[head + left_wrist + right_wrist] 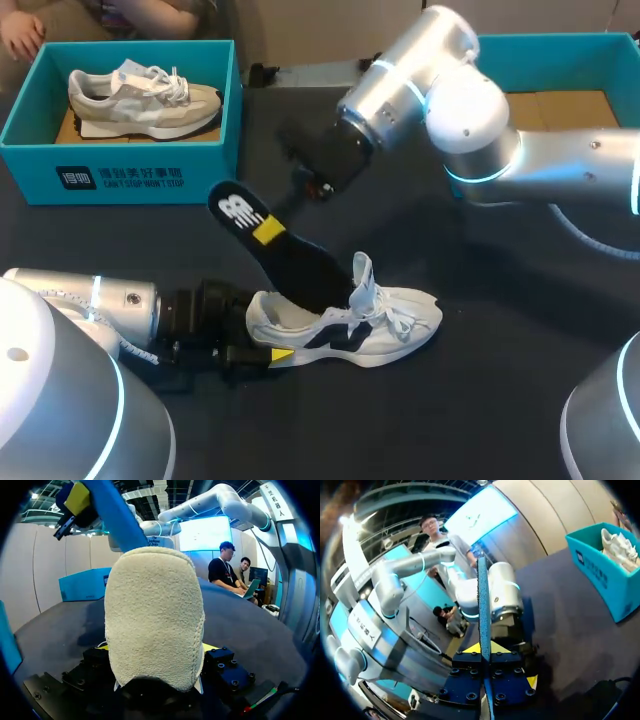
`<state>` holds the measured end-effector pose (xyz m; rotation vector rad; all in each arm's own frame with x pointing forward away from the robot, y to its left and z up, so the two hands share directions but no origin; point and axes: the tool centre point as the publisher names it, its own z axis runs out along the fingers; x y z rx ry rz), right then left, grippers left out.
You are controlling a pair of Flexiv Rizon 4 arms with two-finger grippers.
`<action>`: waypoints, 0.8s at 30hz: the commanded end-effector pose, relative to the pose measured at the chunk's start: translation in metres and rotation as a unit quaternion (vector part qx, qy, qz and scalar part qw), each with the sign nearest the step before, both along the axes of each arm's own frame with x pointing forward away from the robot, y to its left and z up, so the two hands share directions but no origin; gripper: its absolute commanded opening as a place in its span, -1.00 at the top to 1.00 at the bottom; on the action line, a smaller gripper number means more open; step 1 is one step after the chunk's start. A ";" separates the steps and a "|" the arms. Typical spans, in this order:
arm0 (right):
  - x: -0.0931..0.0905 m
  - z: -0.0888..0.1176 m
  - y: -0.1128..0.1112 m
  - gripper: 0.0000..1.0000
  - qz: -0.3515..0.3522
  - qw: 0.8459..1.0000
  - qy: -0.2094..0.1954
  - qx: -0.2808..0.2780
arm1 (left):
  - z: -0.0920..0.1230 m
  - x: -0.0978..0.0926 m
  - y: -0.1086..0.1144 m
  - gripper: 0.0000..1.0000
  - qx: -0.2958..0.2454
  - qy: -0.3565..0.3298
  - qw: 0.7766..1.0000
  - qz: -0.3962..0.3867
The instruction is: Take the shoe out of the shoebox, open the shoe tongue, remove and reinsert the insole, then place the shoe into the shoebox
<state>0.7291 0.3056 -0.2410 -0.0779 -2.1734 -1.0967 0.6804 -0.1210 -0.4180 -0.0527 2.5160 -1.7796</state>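
Note:
A white shoe (385, 318) with dark side marks lies on the black table, toe pointing right. My left gripper (270, 338) is at its heel; the fleecy heel (155, 620) fills the space between its widely spread fingers, which press it from both sides. A black insole (285, 255) with a blue underside (115, 515) slants up out of the shoe's opening, its front end inside. My right gripper (268, 228) is shut on the insole's raised heel end. In the right wrist view the insole (483, 605) stands edge-on between the yellow tips (484, 649).
A teal shoebox (130, 175) at the back left holds a beige shoe (140, 95). Another teal box (560, 50) with a cardboard floor stands at the back right, behind my right arm. Bare table lies in front of the white shoe.

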 end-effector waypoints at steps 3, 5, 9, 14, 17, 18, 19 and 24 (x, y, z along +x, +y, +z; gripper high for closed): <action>-0.001 0.027 0.004 1.00 -0.073 0.996 -0.033 0.023 | -0.003 0.002 0.001 1.00 0.003 0.001 1.000 -0.001; 0.003 0.037 0.006 1.00 -0.087 0.995 -0.041 0.030 | -0.003 0.002 0.001 1.00 0.003 0.001 1.000 -0.001; 0.010 0.054 0.006 1.00 -0.113 0.991 -0.058 0.044 | -0.003 0.002 0.001 1.00 0.003 0.001 1.000 -0.001; 0.015 0.062 0.001 1.00 -0.128 0.985 -0.068 0.092 | -0.003 0.002 0.001 1.00 0.003 0.001 1.000 -0.001; 0.018 0.069 -0.002 1.00 -0.130 0.982 -0.083 0.109 | -0.003 0.002 0.001 1.00 0.003 0.001 1.000 -0.001; 0.019 0.071 -0.002 1.00 -0.126 0.982 -0.087 0.111 | -0.003 0.002 0.001 1.00 0.003 0.001 1.000 -0.001; 0.019 0.071 -0.002 1.00 -0.126 0.982 -0.087 0.111 | -0.003 0.002 0.001 1.00 0.003 0.001 1.000 -0.001; 0.019 0.071 -0.002 1.00 -0.126 0.982 -0.087 0.111 | -0.003 0.002 0.001 1.00 0.003 0.001 1.000 -0.001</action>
